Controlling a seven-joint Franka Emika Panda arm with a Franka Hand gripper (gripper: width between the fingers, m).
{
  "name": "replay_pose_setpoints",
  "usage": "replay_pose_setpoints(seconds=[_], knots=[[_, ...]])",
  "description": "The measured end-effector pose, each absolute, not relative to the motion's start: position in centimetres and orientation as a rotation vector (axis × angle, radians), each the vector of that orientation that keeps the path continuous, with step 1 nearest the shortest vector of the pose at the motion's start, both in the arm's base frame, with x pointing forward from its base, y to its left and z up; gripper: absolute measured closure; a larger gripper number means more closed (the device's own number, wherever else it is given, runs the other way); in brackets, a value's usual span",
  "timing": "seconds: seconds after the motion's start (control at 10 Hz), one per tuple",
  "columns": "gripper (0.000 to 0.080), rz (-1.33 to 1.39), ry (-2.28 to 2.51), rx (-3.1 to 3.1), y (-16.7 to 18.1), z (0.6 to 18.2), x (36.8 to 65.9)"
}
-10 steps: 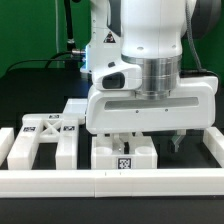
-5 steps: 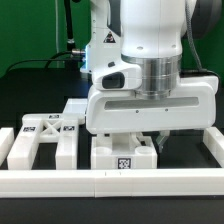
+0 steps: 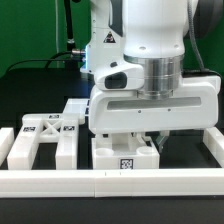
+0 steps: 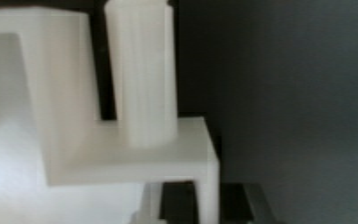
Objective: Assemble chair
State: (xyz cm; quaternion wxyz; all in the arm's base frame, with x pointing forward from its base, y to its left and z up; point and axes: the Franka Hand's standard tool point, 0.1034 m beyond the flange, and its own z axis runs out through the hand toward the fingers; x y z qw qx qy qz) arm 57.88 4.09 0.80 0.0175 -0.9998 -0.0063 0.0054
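The only markings are black-and-white square tags, too small to read: one on the front of the blocky chair part (image 3: 124,160), several on the X-braced frame (image 3: 45,132). Both pieces are matte white and lie on the table (image 3: 30,88) just behind the border rail (image 3: 60,182). The gripper (image 3: 148,141) hangs low over the blocky chair part, and its jaws are clenched. The blurred wrist view shows an upright square white post (image 4: 144,70).

The arm (image 3: 150,25) is held upright, with the wrist (image 3: 158,72) pointed straight down. The gripper (image 3: 146,138) is carried low, its broad white body set level across the exterior view. The jaws are nearly shut.
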Motion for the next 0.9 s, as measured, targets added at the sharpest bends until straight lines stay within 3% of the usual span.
replay_pose_setpoints(seconds=[0.5, 0.9], knots=[[0.0768, -0.032, 0.036, -3.090, 9.3, 1.0, 60.4], [0.0768, -0.055, 0.001, -3.086, 11.2, 1.2, 61.2]])
